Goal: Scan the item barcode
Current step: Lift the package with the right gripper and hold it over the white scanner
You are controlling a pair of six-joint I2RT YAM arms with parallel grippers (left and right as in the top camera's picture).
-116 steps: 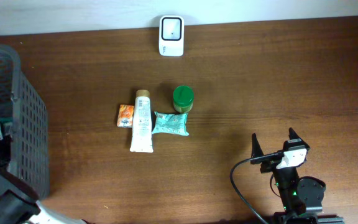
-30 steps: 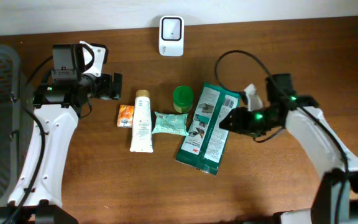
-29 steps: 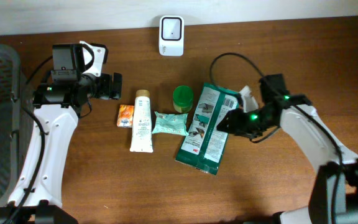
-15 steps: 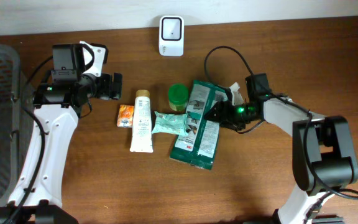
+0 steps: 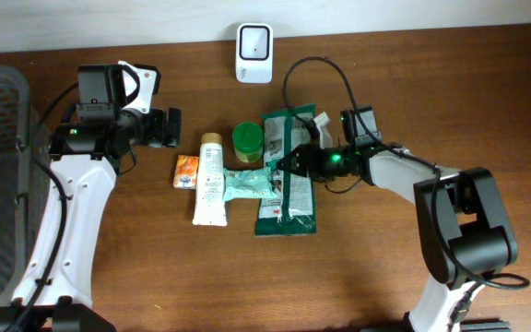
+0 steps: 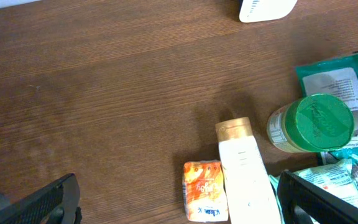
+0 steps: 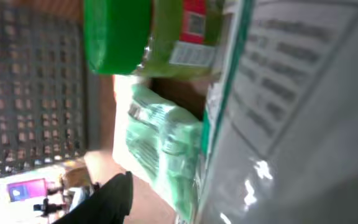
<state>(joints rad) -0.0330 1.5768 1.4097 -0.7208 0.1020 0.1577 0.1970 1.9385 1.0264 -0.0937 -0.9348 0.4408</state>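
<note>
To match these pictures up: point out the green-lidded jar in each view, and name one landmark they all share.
Overhead: the green-lidded jar stands at centre, just left of the large green package's top end.
Left wrist: the jar is at right, mid-height, lid facing the camera.
Right wrist: the jar is at top left, seen side-on.
Shared landmark: the large green package, beside the jar in all three.

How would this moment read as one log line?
left gripper: open, holding nothing | right gripper: on green packet, grip unclear | green packet: lying flat, short of scanner
</note>
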